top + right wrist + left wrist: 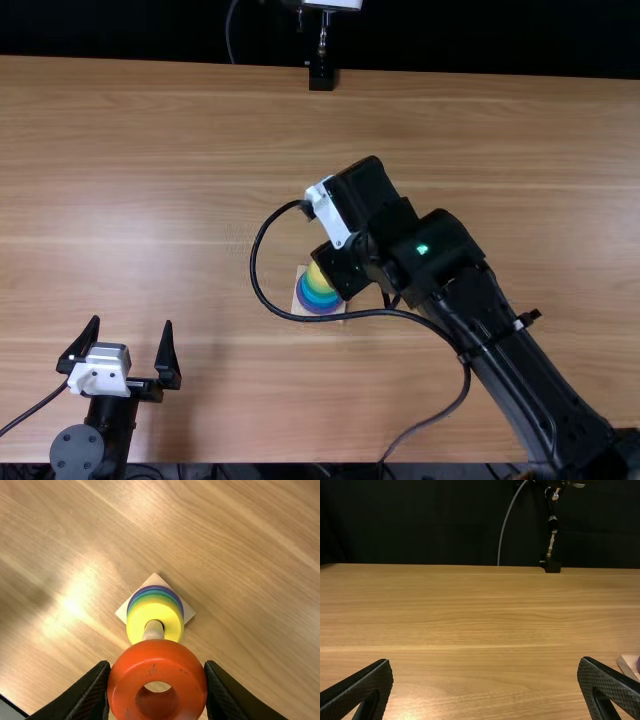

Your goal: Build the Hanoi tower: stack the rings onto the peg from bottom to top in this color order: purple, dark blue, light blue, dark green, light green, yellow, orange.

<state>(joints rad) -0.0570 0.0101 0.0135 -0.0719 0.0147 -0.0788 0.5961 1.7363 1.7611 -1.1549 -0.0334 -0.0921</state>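
One orange ring (pixel 155 656) (right wrist view) sits gripped.

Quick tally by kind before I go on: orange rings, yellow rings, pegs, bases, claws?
Orange ring: 1
Yellow ring: 1
Peg: 1
Base: 1
Claws: 2 (left claw, right claw)
Total: 6

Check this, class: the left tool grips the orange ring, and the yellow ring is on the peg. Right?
"Left" is wrong: the right tool grips the orange ring, as the right wrist view shows. The yellow ring is on the peg.
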